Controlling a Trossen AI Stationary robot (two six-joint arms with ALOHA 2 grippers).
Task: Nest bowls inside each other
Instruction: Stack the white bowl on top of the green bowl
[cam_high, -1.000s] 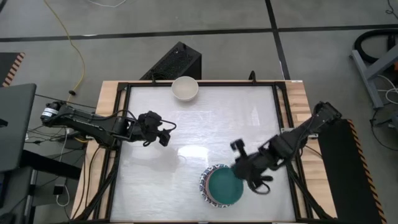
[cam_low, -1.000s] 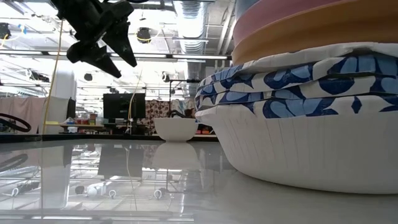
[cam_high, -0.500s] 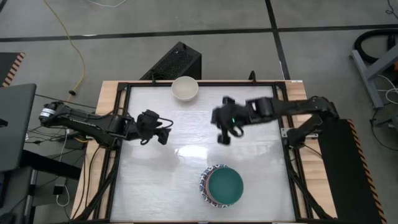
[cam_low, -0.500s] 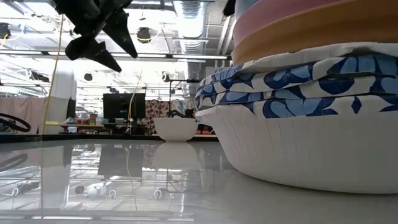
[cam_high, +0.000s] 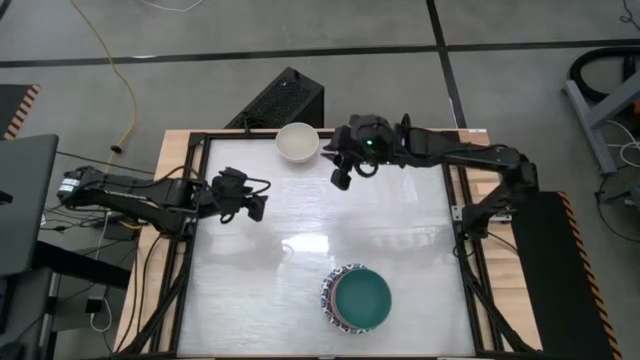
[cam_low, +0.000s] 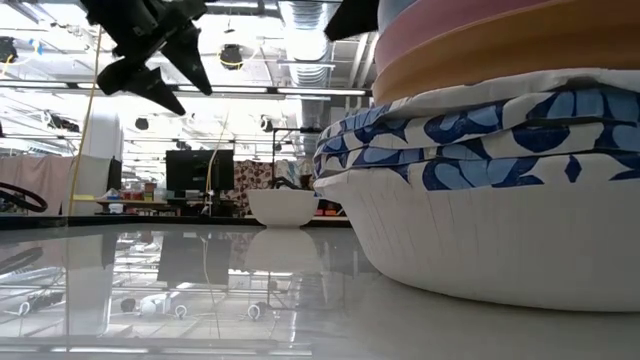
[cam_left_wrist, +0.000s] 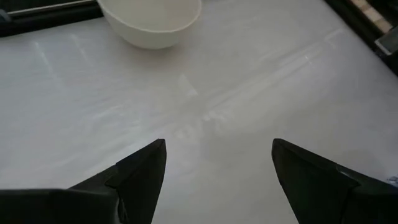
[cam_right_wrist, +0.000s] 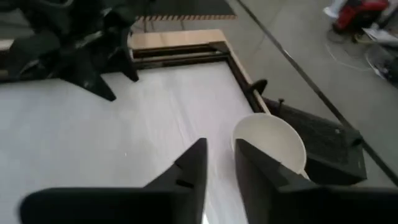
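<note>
Swinging away from the nested stack (cam_high: 356, 298), my right claw (cam_high: 341, 172) is now hovering just beside the cream bowl (cam_high: 297, 141), fingers slightly apart for gripping its rim; left claw (cam_high: 250, 203) is waiting, spread wide.

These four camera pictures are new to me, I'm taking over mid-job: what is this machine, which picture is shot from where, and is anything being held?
It is a pair of dark robot arms at a white table, each ending in a two-finger hand.

The overhead picture shows everything: the left hand hangs open over the table's left side, holding nothing. The right hand is reaching toward a lone cream-white bowl at the far edge; its fingers are a little apart and hold nothing.

Near the front edge stands a stack of nested bowls, dark green on top.

The level picture is shot from the tabletop, so that stack fills its right side, patterned bowls under orange and pink.

The other two pictures come from cameras on each wrist, looking past that arm's own fingers.
</note>
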